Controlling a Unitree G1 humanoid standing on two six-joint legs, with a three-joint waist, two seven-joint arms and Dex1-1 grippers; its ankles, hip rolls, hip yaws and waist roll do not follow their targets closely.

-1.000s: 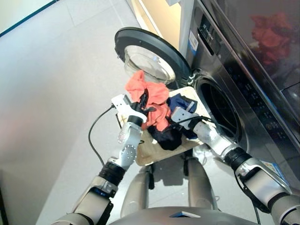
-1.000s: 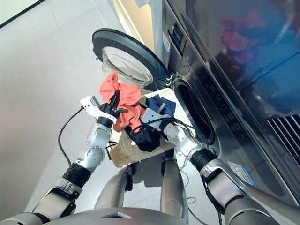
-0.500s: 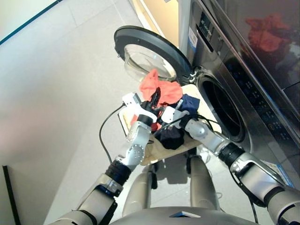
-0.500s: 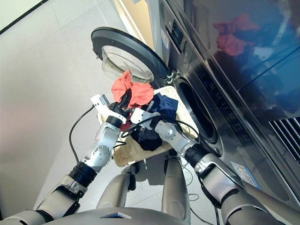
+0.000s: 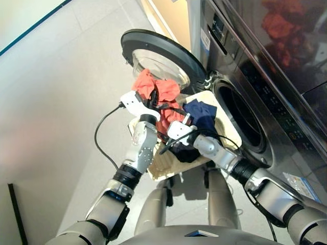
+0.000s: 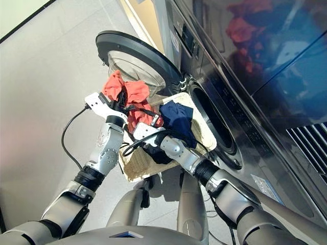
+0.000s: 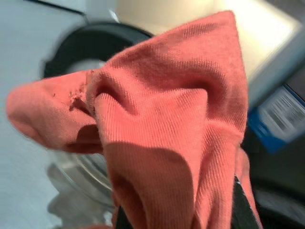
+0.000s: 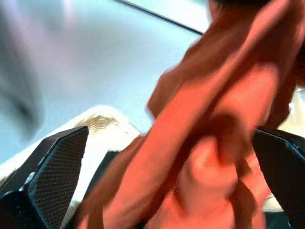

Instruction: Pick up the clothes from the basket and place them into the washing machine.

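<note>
L pincer (image 5: 152,104) pinching coral-red garment (image 5: 156,92) above basket (image 5: 225,125); R pincer (image 8: 157,181) spread around its hanging cloth.

Basket (image 5: 225,127) holds navy garment (image 5: 203,115).

No readable text anywhere. Dark grey glossy front-loading washing machine (image 5: 265,97) carries blue-and-white sticker (image 5: 205,39) at front's upper left corner, lettering illegible. Control panel (image 5: 217,30) beside it shows faint marks, unreadable. Pale label (image 5: 298,182) near front's lower right edge, print too small to make out.
</note>
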